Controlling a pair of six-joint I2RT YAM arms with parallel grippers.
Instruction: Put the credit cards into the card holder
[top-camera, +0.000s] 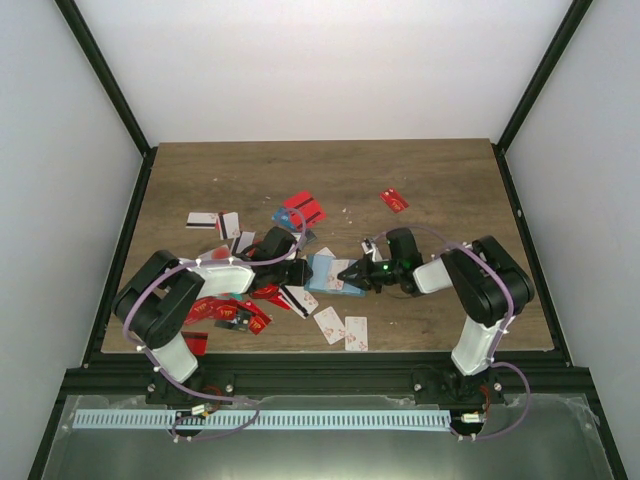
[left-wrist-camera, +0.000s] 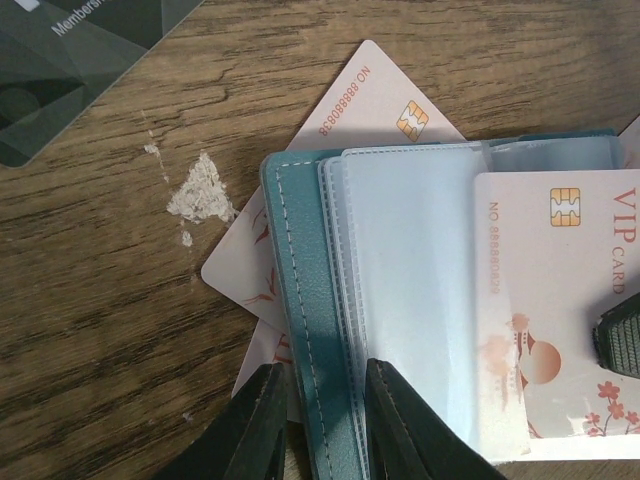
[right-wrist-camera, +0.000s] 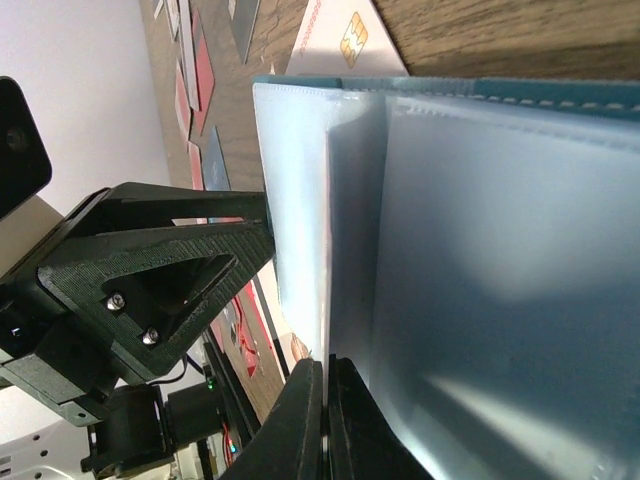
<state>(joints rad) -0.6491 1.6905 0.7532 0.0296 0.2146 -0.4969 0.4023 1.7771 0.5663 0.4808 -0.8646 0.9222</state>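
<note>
- From above, the left arm (top-camera: 165, 300) is folding at the elbow and reaching right. Its left gripper (top-camera: 303, 270) is meeting the card holder (top-camera: 325, 268) near the middle of the table (top-camera: 450, 190).
- The right arm (top-camera: 480, 285) is bending the mirror way and reaching left, with the right gripper (top-camera: 350, 273) at the holder's right side. The credit cards (top-camera: 232, 315) are lying scattered, mostly left of the holder and on its near side.
- At the left wrist, the left gripper is pinching narrowly on the holder's teal cover. The holder is lying open with its clear sleeves up. A white card (left-wrist-camera: 570, 280) is resting on the sleeves with the right gripper's dark fingertip (left-wrist-camera: 620, 340) on it. A second card (left-wrist-camera: 370, 95) is poking out from under the holder.
- At the right wrist, the right gripper's fingers are pressing fully together on a thin pale edge over the sleeves. The left gripper is clamping the holder's opposite edge.
</note>
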